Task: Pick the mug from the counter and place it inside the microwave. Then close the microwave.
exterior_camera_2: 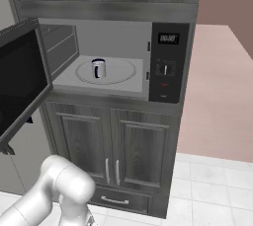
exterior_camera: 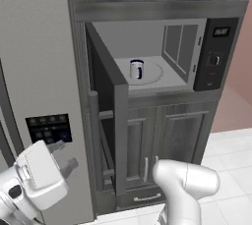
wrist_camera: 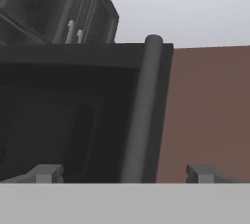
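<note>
The mug (exterior_camera: 136, 69) (exterior_camera_2: 99, 68) stands upright on the round white turntable (exterior_camera: 156, 73) inside the microwave (exterior_camera: 214, 54) (exterior_camera_2: 168, 62). The microwave's dark glass door (exterior_camera: 119, 135) (exterior_camera_2: 20, 79) (wrist_camera: 58, 120) is swung wide open. My gripper (exterior_camera: 66, 155) (wrist_camera: 124, 173) is low at the left, in front of the door's outer face. It is open and holds nothing. In the hand view the door's grey bar handle (wrist_camera: 141, 110) rises between the two fingertips (wrist_camera: 49, 173). The marble counter is out of view.
The grey fridge (exterior_camera: 34, 47) with its dark dispenser panel (exterior_camera: 49, 126) stands close on the left. Dark grey cabinets (exterior_camera: 162, 135) (exterior_camera_2: 113, 141) sit under the microwave. A pinkish-brown wall (exterior_camera_2: 222, 87) and white floor tiles (exterior_camera_2: 212, 185) lie to the right.
</note>
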Motion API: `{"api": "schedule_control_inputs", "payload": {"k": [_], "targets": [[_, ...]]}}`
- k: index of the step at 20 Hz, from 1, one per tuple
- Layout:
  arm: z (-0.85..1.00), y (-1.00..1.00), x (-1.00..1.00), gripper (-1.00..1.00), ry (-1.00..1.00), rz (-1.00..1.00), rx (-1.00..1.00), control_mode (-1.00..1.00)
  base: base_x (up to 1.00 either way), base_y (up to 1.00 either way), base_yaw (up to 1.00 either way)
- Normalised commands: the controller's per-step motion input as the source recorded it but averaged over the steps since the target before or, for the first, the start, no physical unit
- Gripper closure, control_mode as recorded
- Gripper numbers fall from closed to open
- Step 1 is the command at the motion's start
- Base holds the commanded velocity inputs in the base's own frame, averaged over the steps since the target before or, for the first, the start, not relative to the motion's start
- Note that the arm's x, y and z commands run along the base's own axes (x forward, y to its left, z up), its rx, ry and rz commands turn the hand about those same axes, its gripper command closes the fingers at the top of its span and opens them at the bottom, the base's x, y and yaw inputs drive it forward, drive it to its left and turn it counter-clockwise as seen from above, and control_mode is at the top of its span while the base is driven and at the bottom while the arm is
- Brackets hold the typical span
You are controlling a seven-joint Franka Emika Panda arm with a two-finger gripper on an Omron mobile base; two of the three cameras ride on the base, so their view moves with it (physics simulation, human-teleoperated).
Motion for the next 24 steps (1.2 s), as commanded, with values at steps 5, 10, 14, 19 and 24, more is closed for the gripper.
{"api": "schedule_control_inputs", "payload": {"k": [5, 10, 14, 19, 24], "targets": [[0.00, -0.20, 0.00, -1.00, 0.00, 0.00, 0.00, -1.00, 0.00, 0.00, 0.00], [0.00, -0.17, 0.00, -1.00, 0.00, 0.00, 0.00, -1.00, 0.00, 0.00, 0.00], [0.00, -0.11, 0.00, -1.00, 0.00, 0.00, 0.00, -1.00, 0.00, 0.00, 0.00], [0.00, -0.16, 0.02, -1.00, 0.00, 0.00, 0.00, -1.00, 0.00, 0.00, 0.00], [0.00, -0.17, 0.06, -1.00, 0.00, 0.00, 0.00, -1.00, 0.00, 0.00, 0.00]]}}
